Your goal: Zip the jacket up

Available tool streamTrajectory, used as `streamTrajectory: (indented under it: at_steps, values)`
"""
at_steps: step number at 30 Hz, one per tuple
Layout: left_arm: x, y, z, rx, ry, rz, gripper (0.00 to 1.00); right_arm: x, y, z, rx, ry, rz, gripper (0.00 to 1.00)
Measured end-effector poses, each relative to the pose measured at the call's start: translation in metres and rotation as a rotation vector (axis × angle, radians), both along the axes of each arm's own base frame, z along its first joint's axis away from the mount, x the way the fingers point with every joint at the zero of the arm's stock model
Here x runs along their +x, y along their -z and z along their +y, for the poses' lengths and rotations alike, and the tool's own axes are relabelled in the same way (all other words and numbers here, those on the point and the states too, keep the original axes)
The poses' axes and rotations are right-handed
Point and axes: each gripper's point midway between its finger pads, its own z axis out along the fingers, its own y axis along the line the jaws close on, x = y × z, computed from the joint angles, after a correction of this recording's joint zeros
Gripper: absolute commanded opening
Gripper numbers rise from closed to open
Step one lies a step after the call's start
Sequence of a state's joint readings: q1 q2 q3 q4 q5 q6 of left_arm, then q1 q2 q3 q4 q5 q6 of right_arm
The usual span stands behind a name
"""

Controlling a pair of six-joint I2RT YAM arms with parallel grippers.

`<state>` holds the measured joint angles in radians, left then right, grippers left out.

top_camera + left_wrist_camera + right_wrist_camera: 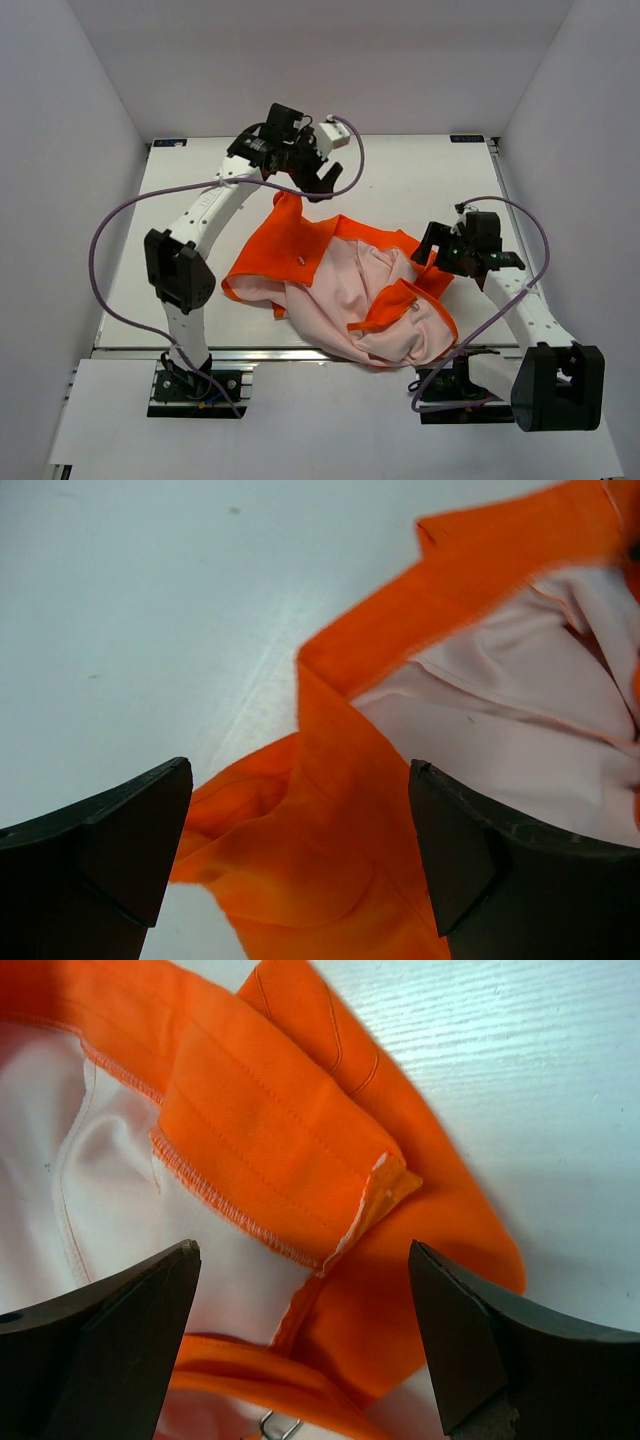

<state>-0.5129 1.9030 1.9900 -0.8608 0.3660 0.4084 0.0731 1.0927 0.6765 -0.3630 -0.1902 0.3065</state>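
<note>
Right gripper (pixel 302 1252): fingers spread wide and holding nothing, hanging just over the jacket (pixel 350 290) at its right edge.
Under the right gripper: a folded orange band (pixel 260 1130) with two rows of stitching. It runs diagonally between the fingers and ends in a pale, frayed-looking corner.
Nearest bit: a small metal piece (pixel 280 1425) on the near side of the right gripper. It may be zipper hardware, but it is too cropped to tell.
Lining (pixel 60 1160): pale pink, thin and smooth, rumpled, to the left of the right gripper.
Lie of the jacket: open with the lining up, bunched on the table (pixel 420 180). Its long axis runs roughly from one gripper to the other.
Zipper: the two front edges are not laid together, and no teeth can be made out.
Nearer arm: judged to be the right, if the metal piece is the slider.
Left gripper (pixel 300 765): also wide apart and empty, at the jacket's far edge.
Under the left gripper: a soft orange strip (pixel 330 810), creased and limp, with lining to its right and bare table beyond.
Handling: the fabric looks floppy and will likely need spreading flat first.
</note>
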Motion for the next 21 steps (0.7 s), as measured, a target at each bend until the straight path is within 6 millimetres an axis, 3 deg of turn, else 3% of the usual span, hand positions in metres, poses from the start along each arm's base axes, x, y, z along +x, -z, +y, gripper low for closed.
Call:
streamTrajectory:
  at_steps: [4,8,16,19,20,21]
  values:
    - [-0.018,0.049,-0.017,0.018,0.159,0.136,0.98,0.009,0.007,-0.001,0.025,0.005,-0.007,0.89]
    - [-0.025,0.103,-0.024,0.071,0.186,0.259,0.98,0.011,0.017,0.003,0.049,0.001,0.012,0.89]
    - [-0.035,0.173,-0.034,0.222,0.157,0.353,0.95,0.008,0.030,0.012,0.095,-0.035,0.020,0.89]
    - [-0.040,0.189,-0.036,0.252,0.151,0.386,0.70,0.006,0.037,0.015,0.104,-0.050,0.040,0.89]
    - [-0.039,0.192,-0.035,0.261,0.141,0.392,0.49,0.006,0.038,0.016,0.109,-0.058,0.043,0.89]
    - [-0.039,0.195,-0.033,0.269,0.126,0.400,0.38,0.006,0.039,0.017,0.115,-0.066,0.044,0.87]
